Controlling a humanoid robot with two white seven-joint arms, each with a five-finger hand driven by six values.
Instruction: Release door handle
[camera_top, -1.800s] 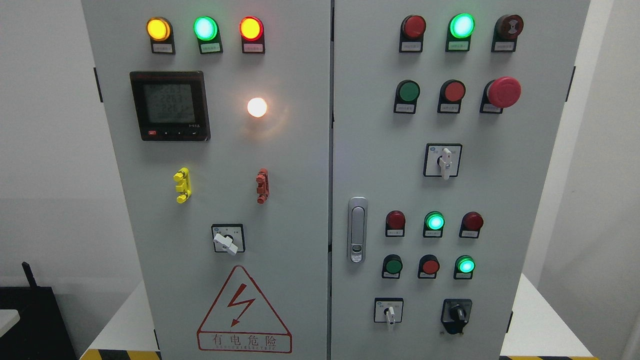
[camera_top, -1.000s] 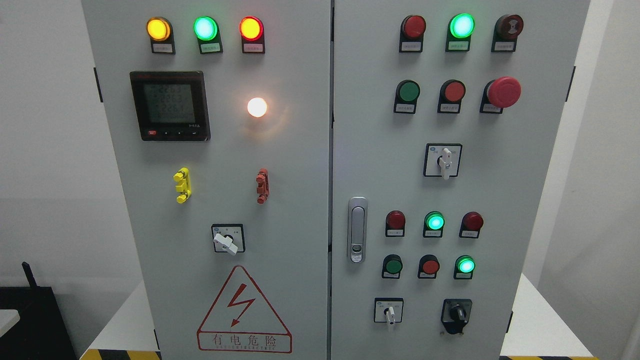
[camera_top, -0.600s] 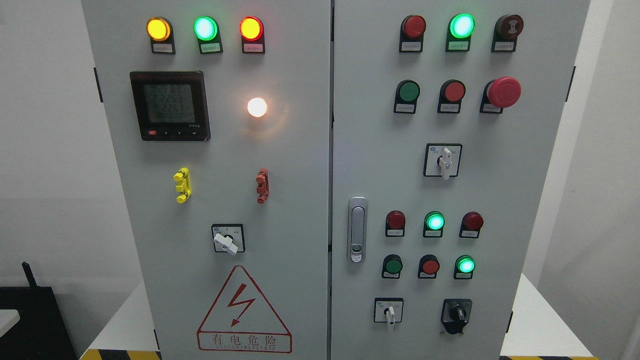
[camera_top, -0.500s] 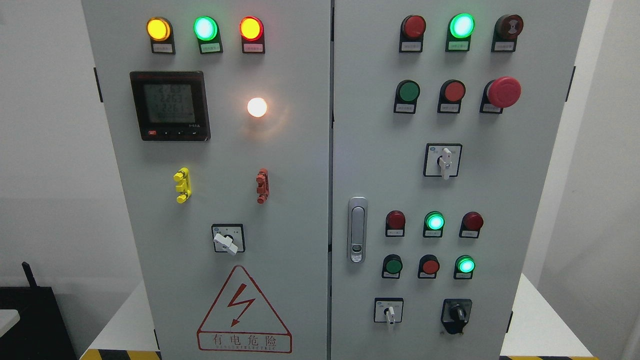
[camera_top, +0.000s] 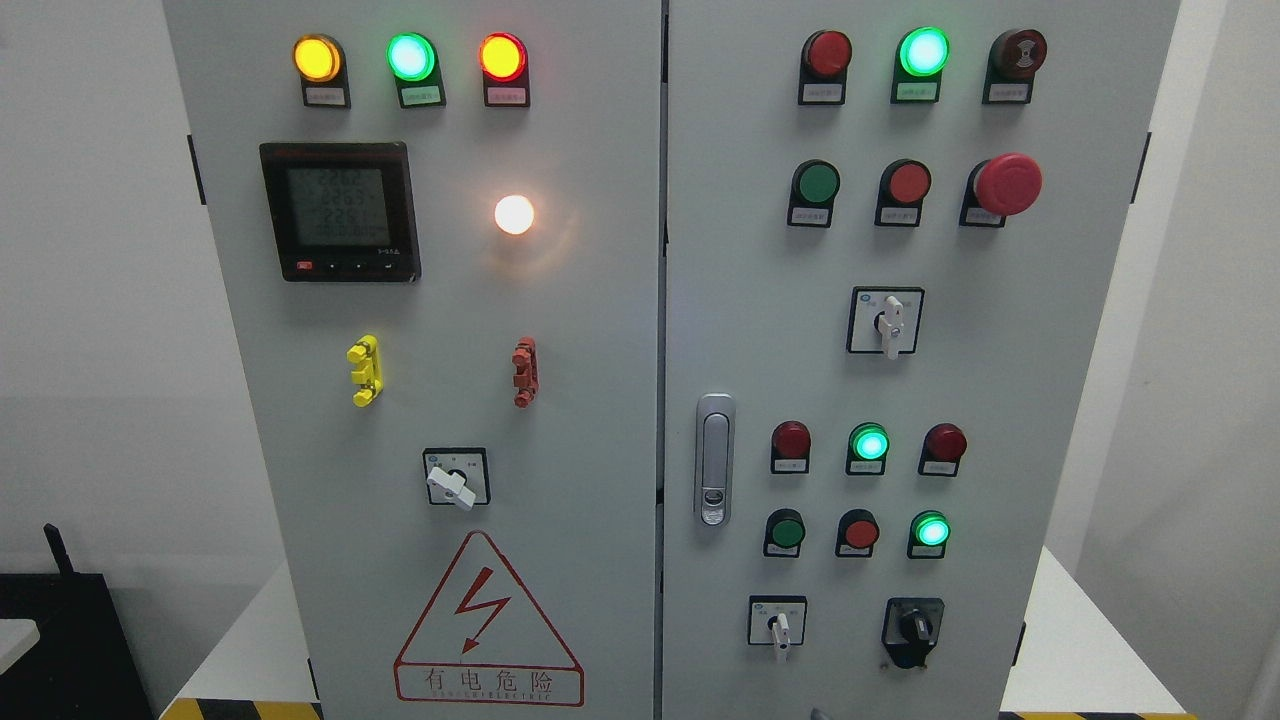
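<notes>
Cabinet front is being shown, only a grey robot fingertip is being seen at the bottom edge.

Going left to right: three lamps (camera_top: 410, 57) are being lit at upper left, one meter (camera_top: 340, 211) sits below, and the door handle (camera_top: 714, 459) is sitting untouched lower centre. Hand state can't be told, only a fingertip's in frame. Four green lights are glowing overall. Risk-wise, the emergency stop (camera_top: 1007, 184) at upper right might get bumped by a hand being pulled back.

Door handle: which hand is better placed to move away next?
Probably right: the door handle is free, and only a grey sliver, perhaps that hand, shows at the bottom edge right of centre.
</notes>
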